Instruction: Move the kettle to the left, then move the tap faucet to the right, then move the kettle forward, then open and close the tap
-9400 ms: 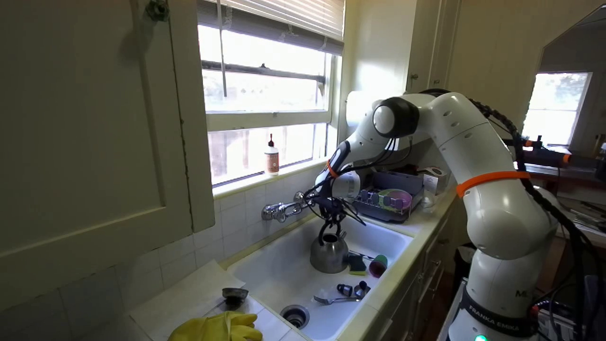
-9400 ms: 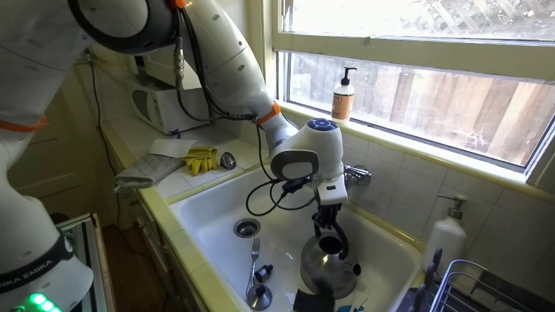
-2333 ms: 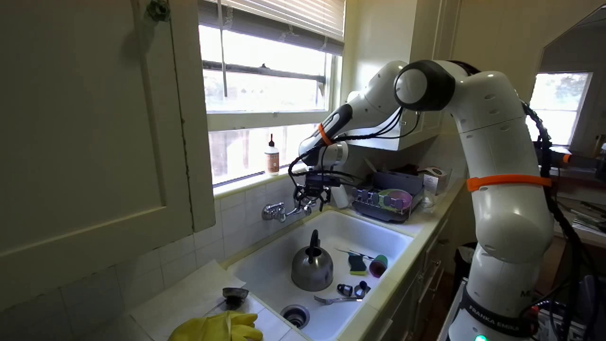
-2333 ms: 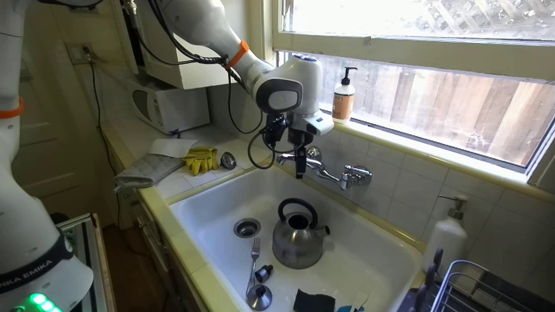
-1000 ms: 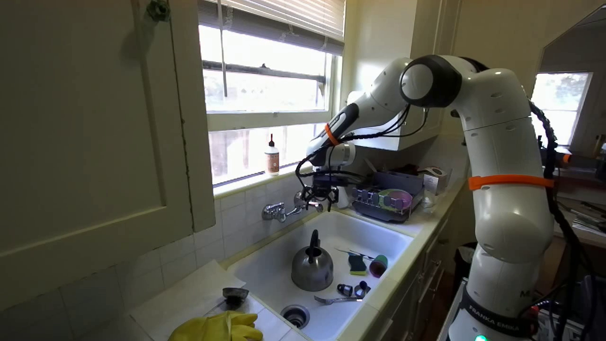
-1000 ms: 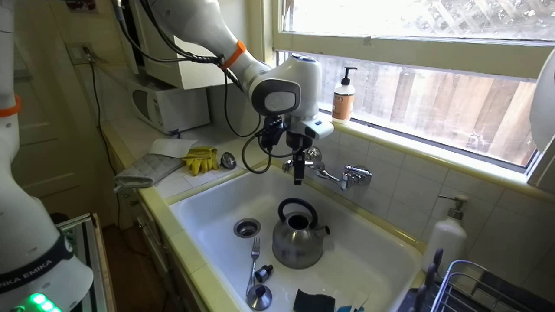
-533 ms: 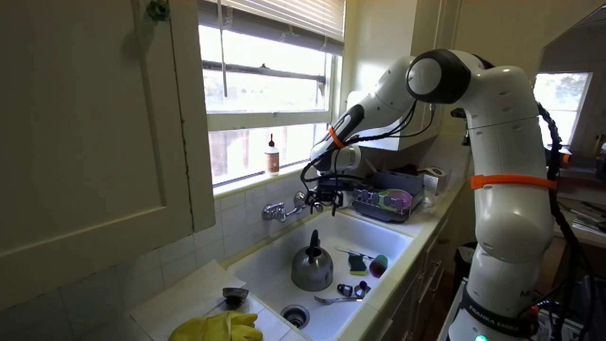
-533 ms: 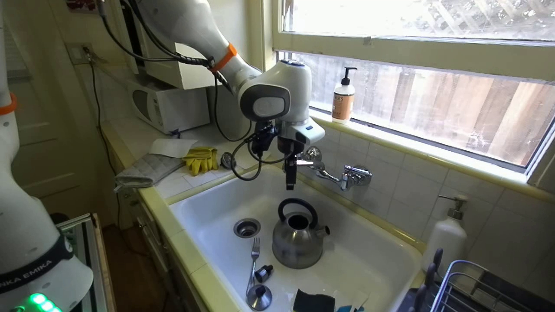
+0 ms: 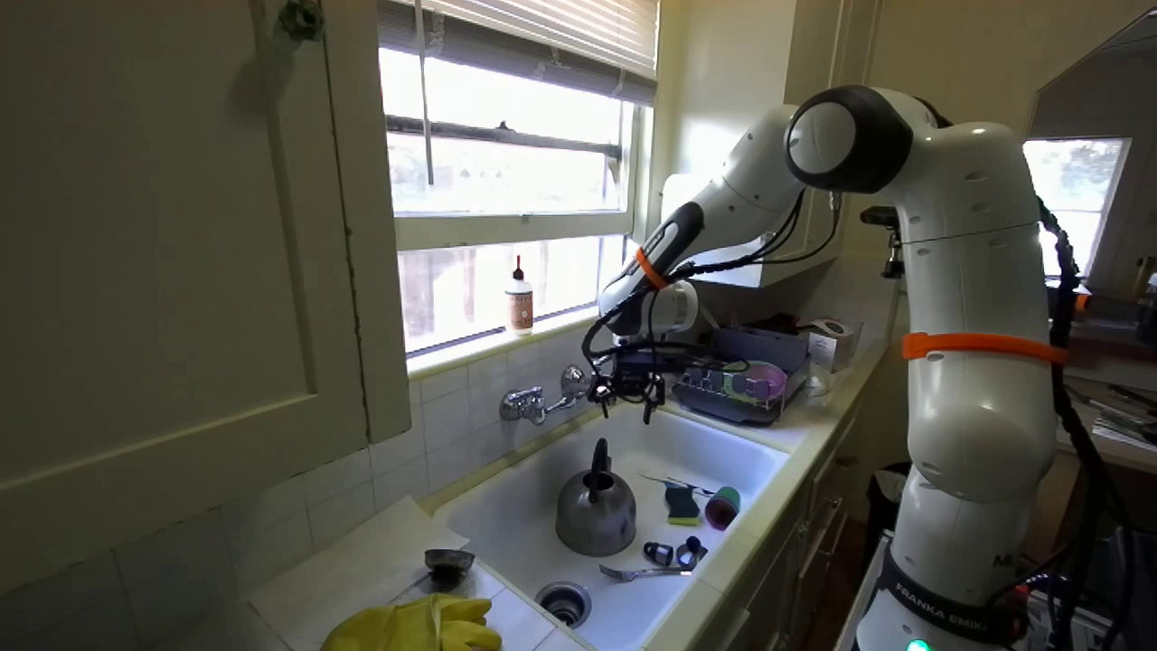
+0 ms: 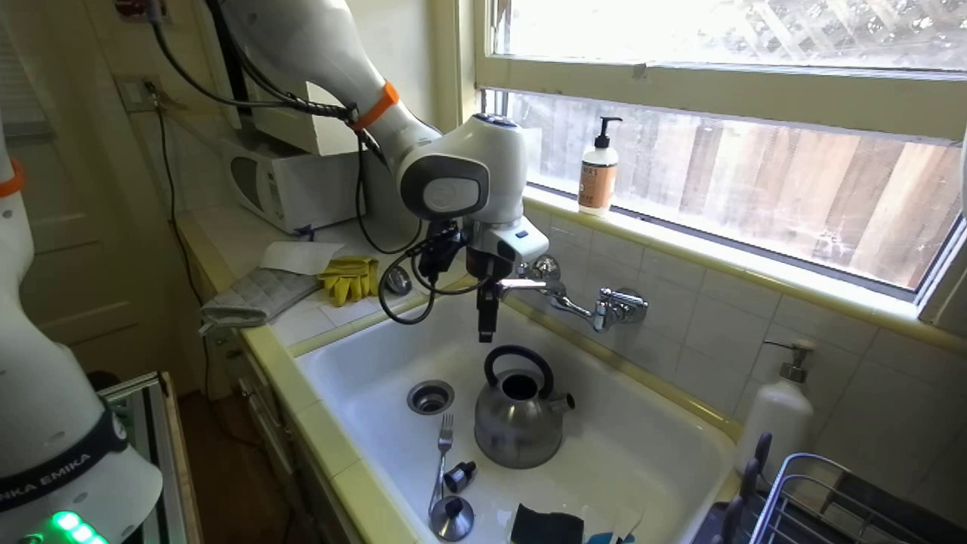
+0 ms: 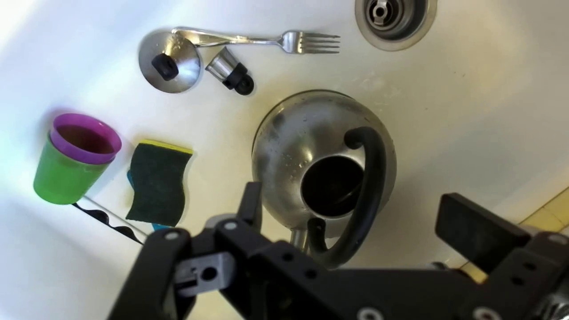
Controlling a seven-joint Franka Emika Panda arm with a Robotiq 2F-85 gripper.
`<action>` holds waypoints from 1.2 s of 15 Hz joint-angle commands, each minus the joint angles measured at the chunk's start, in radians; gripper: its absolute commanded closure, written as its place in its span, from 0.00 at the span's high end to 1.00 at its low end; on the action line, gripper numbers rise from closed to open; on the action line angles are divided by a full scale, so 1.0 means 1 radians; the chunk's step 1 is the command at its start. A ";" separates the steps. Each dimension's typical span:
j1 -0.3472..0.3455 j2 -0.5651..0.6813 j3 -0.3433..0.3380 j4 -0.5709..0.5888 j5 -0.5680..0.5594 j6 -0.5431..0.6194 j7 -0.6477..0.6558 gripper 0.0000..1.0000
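The grey metal kettle (image 10: 520, 434) stands upright in the sink, lidless, its dark arched handle (image 10: 520, 353) raised. Chrome gleams on the tap faucet (image 10: 580, 308), fixed to the tiled wall; part of its spout lies behind my gripper in an exterior view (image 9: 542, 405). My gripper (image 9: 626, 416) hangs in the air beside the spout, higher than the kettle. From above in the wrist view, the kettle (image 11: 282, 151) shows below the gripper (image 11: 351, 202), whose fingers are spread wide. Nothing is held, and both exterior views show the fingers apart from the kettle.
A fork (image 11: 289, 42), two small metal items, a sponge (image 11: 158, 182) and stacked cups (image 11: 66, 178) lie in the sink. A dish rack (image 10: 801, 483) and white dispenser (image 10: 774, 423) flank it. A soap bottle (image 10: 597, 177) stands on the sill.
Nine seconds ago my gripper was at the kettle's handle; the kettle now stands free, nearer the drain. The spout has shifted slightly. Over the last second my gripper sank away from the wall.
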 commanded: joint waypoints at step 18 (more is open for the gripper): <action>0.054 0.089 0.030 -0.055 0.011 0.262 0.130 1.00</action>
